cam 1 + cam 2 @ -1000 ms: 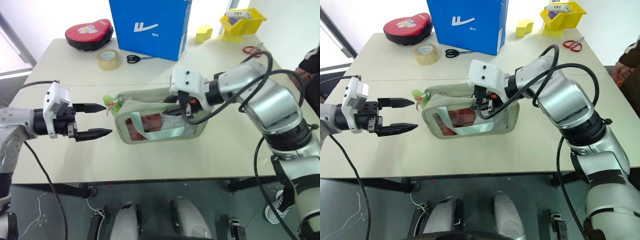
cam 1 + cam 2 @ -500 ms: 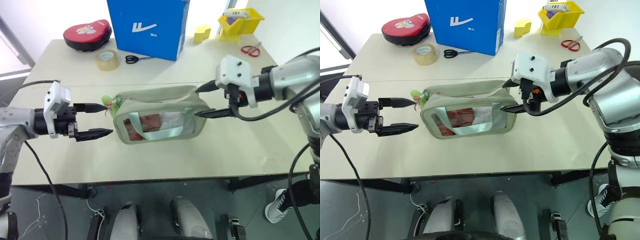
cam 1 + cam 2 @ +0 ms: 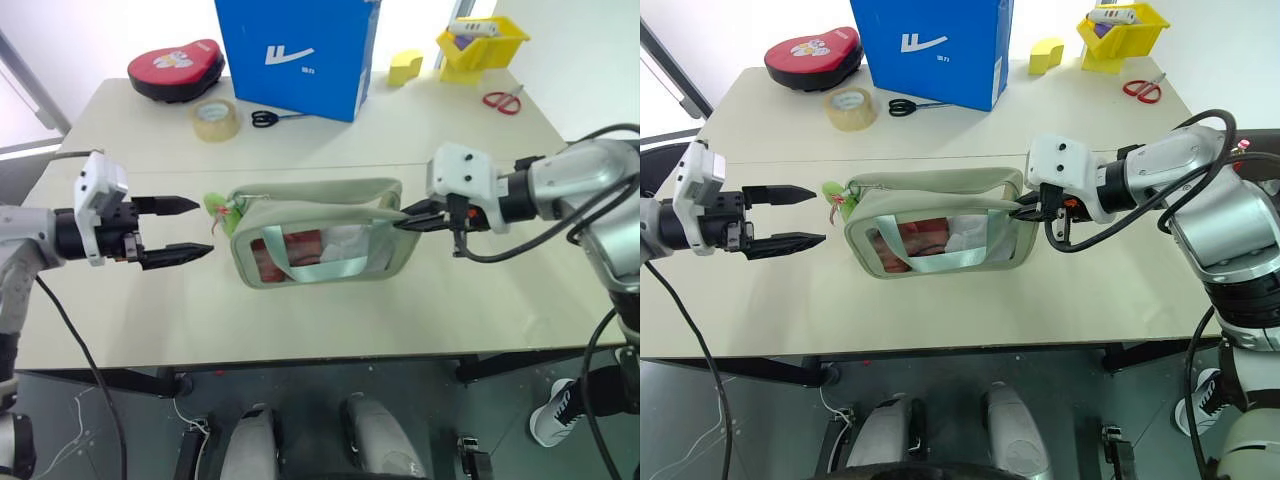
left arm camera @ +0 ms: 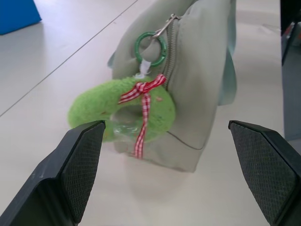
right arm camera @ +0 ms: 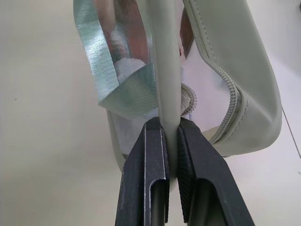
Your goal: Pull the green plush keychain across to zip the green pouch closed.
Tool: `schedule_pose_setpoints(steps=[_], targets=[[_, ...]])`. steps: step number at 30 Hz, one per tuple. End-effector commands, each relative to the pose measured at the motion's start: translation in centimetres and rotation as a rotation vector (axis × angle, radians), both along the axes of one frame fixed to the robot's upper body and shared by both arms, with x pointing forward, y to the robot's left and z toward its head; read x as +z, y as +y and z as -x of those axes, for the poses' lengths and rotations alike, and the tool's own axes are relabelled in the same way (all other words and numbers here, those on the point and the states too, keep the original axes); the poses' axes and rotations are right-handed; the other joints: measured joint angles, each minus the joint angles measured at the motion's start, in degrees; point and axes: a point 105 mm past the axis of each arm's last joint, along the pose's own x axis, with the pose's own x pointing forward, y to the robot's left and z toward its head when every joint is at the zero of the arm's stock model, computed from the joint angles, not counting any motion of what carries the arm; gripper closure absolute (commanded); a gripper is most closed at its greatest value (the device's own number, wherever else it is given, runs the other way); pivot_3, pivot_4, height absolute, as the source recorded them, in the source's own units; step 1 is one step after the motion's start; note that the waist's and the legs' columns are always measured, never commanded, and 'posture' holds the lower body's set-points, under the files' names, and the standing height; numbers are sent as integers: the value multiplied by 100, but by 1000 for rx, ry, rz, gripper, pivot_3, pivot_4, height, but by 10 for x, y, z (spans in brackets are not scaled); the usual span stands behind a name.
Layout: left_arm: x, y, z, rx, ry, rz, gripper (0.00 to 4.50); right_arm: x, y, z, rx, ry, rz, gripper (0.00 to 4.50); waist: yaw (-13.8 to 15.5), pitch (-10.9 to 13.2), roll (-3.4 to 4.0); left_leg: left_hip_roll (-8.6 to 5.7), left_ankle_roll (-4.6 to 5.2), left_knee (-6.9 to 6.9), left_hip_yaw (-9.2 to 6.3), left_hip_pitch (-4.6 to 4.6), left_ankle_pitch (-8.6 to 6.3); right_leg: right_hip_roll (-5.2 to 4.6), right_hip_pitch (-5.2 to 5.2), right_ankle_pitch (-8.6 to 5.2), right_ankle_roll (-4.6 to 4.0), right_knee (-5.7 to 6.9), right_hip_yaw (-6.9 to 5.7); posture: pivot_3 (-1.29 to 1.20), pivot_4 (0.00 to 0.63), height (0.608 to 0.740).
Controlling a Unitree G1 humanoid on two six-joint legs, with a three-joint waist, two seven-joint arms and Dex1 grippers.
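Beyond the left gripper's fingers (image 4: 77,165), the green pouch (image 4: 202,70) is cut off by the picture's edge. The green plush keychain (image 4: 94,110) hides part of the pouch's end behind it. Between the right gripper's fingers (image 5: 153,165), the pinched pale edge hides only a strip of the pouch's contents.

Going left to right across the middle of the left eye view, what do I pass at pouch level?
Left pincer, open → green plush keychain at the pouch's end → green pouch → right pincer, shut on the pouch's far edge.
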Motion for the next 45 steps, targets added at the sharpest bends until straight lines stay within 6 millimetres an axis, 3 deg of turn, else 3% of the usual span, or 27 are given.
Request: schedule_pose_setpoints(steps=[1,8,9,11,18,25,26,29,32,34,39,42,45], targets=[[5,4,-12,48,-58,-16,0,13,8,5,24,-45,-18,4449,1,0,0,0,0,0,0,0,0,0,0,0,0,0,0,0,150,737],[-5,11,-39,130,-63,0,0,13,9,5,18,-50,-19,4449,-4,0,0,0,0,1,2,0,0,2,0,0,0,1,0,0,150,737],[-9,12,-42,138,-57,-2,254,14,9,5,18,-51,-20,4483,-3,0,0,0,0,2,2,0,0,1,0,0,0,1,1,0,150,737],[-12,12,-48,144,-43,22,894,14,9,4,17,-53,-24,4500,-5,0,0,0,0,2,3,0,0,1,0,0,0,1,1,0,150,737],[-8,4,-51,94,-39,89,4389,17,9,3,0,-57,-32,4500,-2,0,0,0,0,3,0,0,0,0,0,0,0,3,1,0,150,737],[-7,1,-43,43,-22,82,4456,18,7,2,-10,-57,-33,4500,5,0,0,0,0,3,-1,0,0,-3,1,0,0,3,0,0,150,737],[-9,4,-42,56,11,91,4226,18,7,2,-8,-58,-33,4500,3,0,0,0,0,3,-1,0,0,-2,1,0,0,3,0,0,150,737],[-7,8,-41,66,39,100,3217,18,7,2,-6,-59,-34,4500,-2,0,0,0,0,3,-1,0,0,-2,1,0,0,3,0,0,150,737],[-10,9,-44,81,3,52,1564,17,8,2,0,-60,-37,4500,8,0,0,0,0,3,-1,0,0,-2,1,0,0,3,0,0,150,737],[-11,8,-47,80,-14,35,694,18,9,1,1,-62,-39,4500,8,0,0,0,0,5,-1,0,0,-3,1,0,0,3,0,0,150,737],[-12,-3,-55,56,-16,77,694,19,9,1,-1,-70,-40,4500,9,0,0,0,0,6,-1,0,0,-3,2,0,1,5,-1,0,150,737],[-13,-4,-56,50,8,88,1499,21,8,1,-8,-74,-44,4500,3,0,0,0,0,6,-1,0,0,-2,2,0,1,5,-1,0,150,737],[-10,0,-56,48,1,93,3054,21,7,1,-15,-78,-46,4500,0,0,0,0,0,6,-1,0,0,-2,1,0,1,5,-1,0,150,737]])
